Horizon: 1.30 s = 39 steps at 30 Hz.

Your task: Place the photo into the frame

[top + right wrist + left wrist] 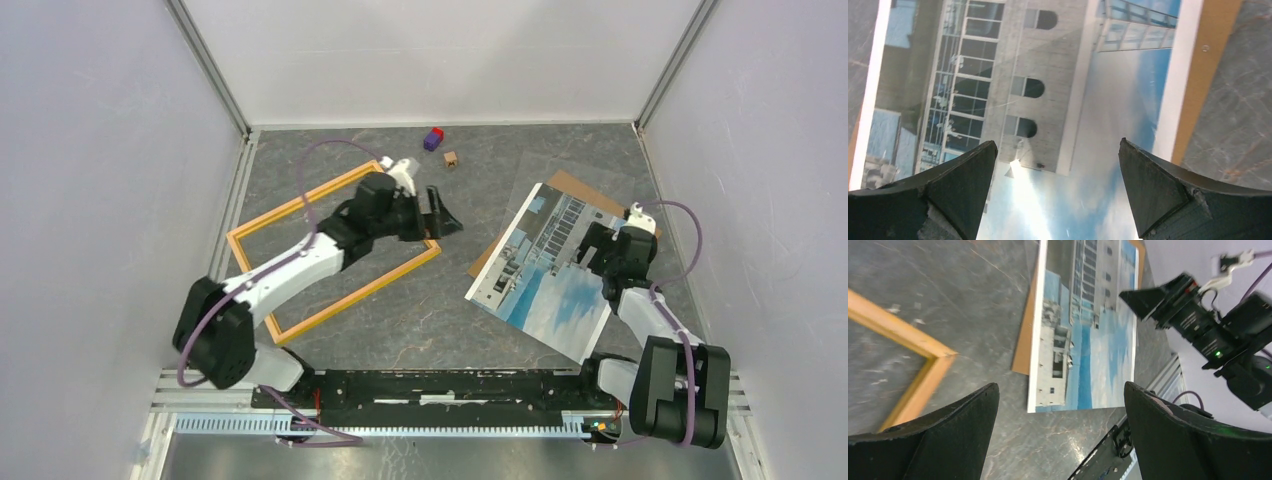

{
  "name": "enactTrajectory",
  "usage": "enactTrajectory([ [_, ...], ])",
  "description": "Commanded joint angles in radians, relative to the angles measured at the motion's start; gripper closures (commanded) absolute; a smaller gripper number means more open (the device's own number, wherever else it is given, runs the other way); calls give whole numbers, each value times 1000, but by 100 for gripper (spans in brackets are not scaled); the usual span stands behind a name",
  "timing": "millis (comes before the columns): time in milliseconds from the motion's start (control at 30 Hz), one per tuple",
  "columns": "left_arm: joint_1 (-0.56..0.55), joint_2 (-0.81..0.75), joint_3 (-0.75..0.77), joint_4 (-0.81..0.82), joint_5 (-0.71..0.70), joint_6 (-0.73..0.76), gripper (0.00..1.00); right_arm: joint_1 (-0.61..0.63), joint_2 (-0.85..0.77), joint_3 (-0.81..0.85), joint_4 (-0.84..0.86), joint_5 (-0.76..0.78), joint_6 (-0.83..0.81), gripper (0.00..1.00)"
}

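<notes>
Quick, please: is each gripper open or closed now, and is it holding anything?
Left gripper: open, holding nothing.
Right gripper: open, holding nothing, above the photo.

L arm (290,265), white links w/ black joints, stretches fwd from its base and angles twd the robot's right. Its black two-finger L gripper (443,214) points across at the other arm, jaws spread wide, nothing btwn them. R arm (640,310), same white-and-black build, reaches fwd from its base, wrist tipped down. Black R gripper (1056,144) faces downward, fingers wide apart, gripping nothing.
</notes>
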Motion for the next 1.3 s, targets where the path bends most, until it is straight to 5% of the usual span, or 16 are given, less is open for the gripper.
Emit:
enactTrajectory([
  [0,-126,137,113,110,-117,-102,0,-53,-11,39,11,25,15,2],
  [433,-269,609,523,78,10,-93,0,-320,45,43,35,-104,-18,2],
  [1267,-271,840,620,-62,-30,-243,0,-348,-50,-158,-19,-252,53,2],
])
